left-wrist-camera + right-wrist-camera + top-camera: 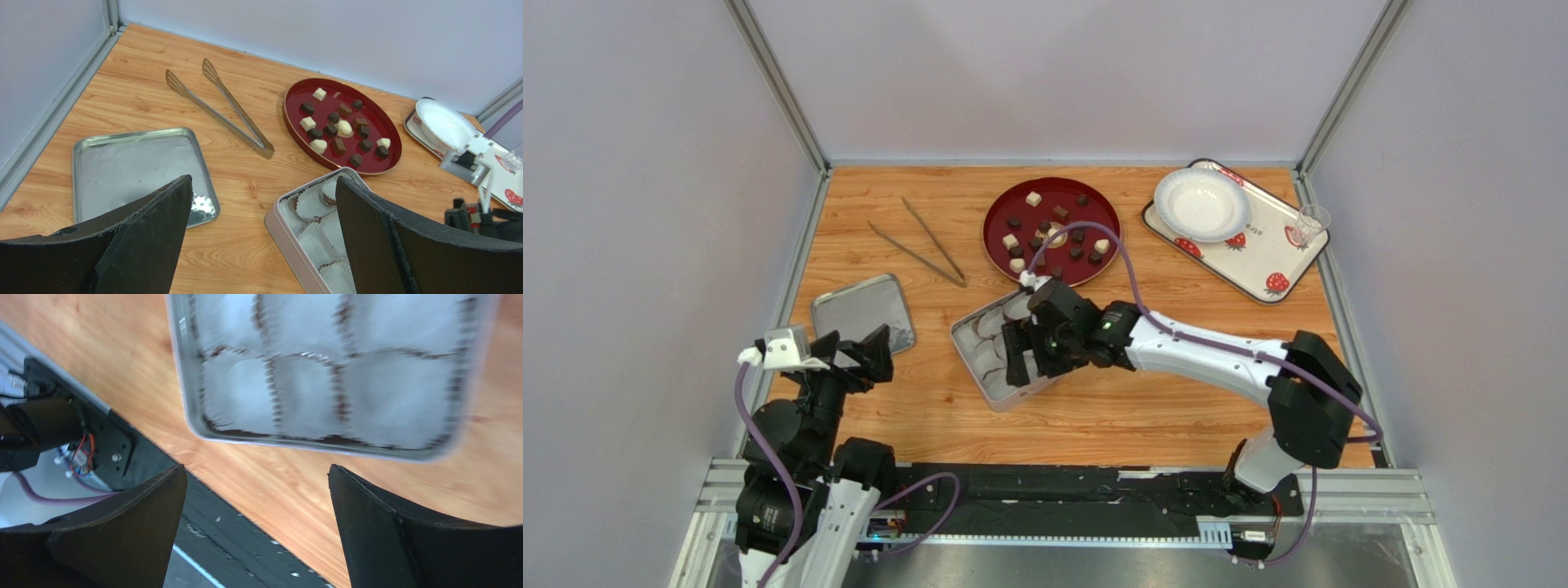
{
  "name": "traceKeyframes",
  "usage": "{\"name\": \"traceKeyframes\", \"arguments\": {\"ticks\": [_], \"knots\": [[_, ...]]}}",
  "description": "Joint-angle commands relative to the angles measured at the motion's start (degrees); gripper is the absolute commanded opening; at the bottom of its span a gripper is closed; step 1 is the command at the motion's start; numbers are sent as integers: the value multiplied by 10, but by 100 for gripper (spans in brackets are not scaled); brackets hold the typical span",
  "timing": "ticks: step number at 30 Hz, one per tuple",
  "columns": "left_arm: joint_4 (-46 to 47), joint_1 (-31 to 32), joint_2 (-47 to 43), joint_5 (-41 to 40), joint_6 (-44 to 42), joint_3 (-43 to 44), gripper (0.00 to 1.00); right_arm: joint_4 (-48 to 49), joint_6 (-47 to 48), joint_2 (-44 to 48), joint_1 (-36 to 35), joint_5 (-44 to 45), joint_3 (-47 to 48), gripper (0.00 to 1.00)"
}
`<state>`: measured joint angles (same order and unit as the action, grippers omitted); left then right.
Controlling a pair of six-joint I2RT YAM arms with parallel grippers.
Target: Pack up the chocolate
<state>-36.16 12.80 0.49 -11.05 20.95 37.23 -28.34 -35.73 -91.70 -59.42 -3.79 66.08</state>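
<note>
From above, the chocolate lies in small dark and cream pieces on the red plate at the far middle of the table; tongs lie left of the plate; a flat metal lid lies near the left edge; the tin sits just in front of the plate, and the right gripper hangs over it; the left gripper is by the lid's near edge; a patterned tray with a white dish stands far right.

From the left wrist, the left gripper has its jaws spread with nothing between; past them lie the lid, the tongs, the plate with chocolate on it, and the tin, lined with paper cups.

From the right wrist, the right gripper has its jaws wide apart and bare; the tin lies beyond them, blurred, and its cups look unfilled.
</note>
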Motion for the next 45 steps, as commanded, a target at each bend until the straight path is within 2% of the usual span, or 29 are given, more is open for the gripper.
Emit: {"name": "traceKeyframes", "arguments": {"ticks": [1,6,9,16,22,32,34,38,41,45], "knots": [[14,1,24,1,6,19,94,-37,74,78,80,9,-15,89],[22,1,118,-1,13,38,94,-13,128,94,173,-42,-46,89],[36,2,177,1,17,50,94,10,148,64,193,-74,-47,89],[72,1,274,-9,25,65,94,85,147,-14,194,-151,-38,87],[99,0,347,-18,32,72,93,104,169,-66,178,-186,-3,85],[138,-37,449,26,38,93,92,105,189,-163,139,-237,122,83],[149,-46,475,30,46,99,91,99,183,-163,137,-235,135,83],[166,-67,533,32,67,119,92,84,181,-123,148,-172,122,84],[167,-73,613,14,85,158,94,72,178,-76,170,-143,96,85],[138,-80,714,-11,92,252,95,38,186,-11,195,-82,57,86]]}}
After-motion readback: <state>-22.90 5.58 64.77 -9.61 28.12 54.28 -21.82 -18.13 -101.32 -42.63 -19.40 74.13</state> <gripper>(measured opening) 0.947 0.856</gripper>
